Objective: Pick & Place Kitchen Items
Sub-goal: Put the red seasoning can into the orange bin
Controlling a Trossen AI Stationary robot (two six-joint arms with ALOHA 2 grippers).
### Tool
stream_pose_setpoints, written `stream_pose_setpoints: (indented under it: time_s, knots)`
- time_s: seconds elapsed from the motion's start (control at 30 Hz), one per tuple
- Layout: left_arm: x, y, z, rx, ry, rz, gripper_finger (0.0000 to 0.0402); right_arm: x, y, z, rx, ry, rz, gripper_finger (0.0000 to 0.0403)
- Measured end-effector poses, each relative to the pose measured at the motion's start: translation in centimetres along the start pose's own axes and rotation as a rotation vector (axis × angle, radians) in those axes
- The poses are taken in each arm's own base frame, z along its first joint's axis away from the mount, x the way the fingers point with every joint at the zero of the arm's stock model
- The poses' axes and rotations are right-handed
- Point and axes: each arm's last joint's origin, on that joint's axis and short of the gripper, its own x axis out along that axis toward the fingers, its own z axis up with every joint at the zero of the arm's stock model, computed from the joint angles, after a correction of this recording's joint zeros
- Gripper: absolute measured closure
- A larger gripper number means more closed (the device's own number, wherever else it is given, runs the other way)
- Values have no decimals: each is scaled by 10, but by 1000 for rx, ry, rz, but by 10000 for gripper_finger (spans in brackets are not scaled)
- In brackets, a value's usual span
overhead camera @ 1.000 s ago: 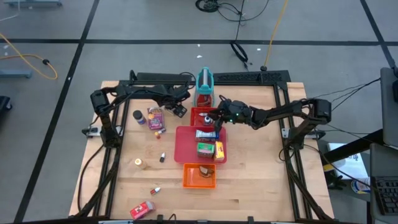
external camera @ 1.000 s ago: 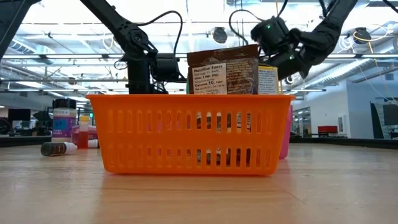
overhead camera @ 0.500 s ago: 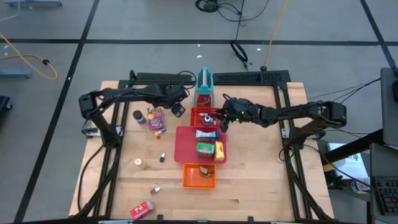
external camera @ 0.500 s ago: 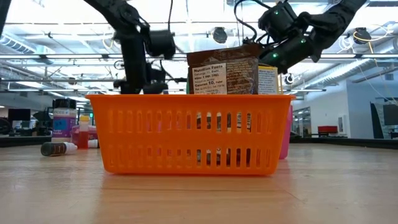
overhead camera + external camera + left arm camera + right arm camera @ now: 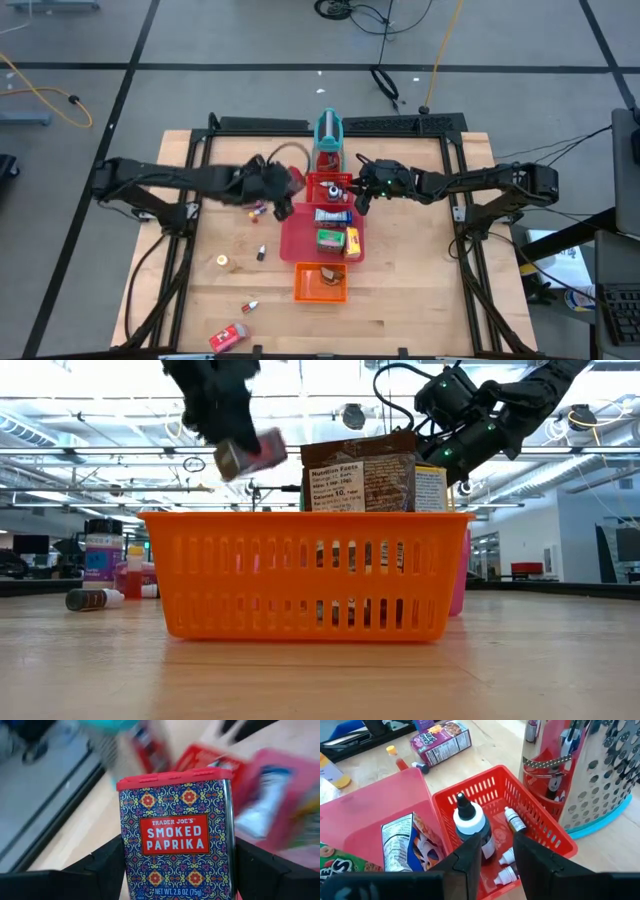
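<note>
A tin of smoked paprika, blue-patterned with a red lid, hangs in the air in my left gripper, just left of the red tray. In the low view the tin shows tilted above the orange basket. My right gripper hovers open over the small red basket, where a dark bottle with a white label and tiny bottles lie. Boxes and packets lie on the red tray. My left gripper pinches the tin between its two fingers, one on each narrow side, at the tin's lower half. The red lid end points away from the wrist. The tin is lifted clear of the table and tilted.
A teal stand with a metal grater rises at the far middle, close to the small red basket. A pink-purple packet and small bottles lie on the table's left half; a red box sits near the front edge.
My left gripper has risen and swung toward the near edge and the red tray, carrying the paprika tin up with it; the tin now hangs higher and closer to the orange basket. My right gripper has stayed over the small red basket, rising slightly.
</note>
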Motion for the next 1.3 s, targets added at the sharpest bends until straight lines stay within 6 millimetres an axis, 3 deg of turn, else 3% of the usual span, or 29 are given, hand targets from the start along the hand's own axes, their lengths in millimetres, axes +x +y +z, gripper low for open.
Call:
stream_pose_setpoints:
  time_s: [0.27, 0.6, 0.87, 1.07, 1.3]
  knots:
    - [-43, -58, -20, 108, -174, -51, 120, 0, 0, 0, 0, 2, 0, 298]
    - [-77, -110, -59, 133, -294, -93, 120, 0, 0, 1, 0, -7, 3, 298]
    - [-68, -140, -108, 80, -425, -204, 120, 0, 1, 2, 1, -21, 7, 298]
    - [-55, -142, -142, -24, -508, -312, 120, 0, 1, 2, 12, -21, 8, 298]
    - [-46, -145, -167, -34, -568, -438, 120, 0, 1, 5, 29, -47, 15, 298]
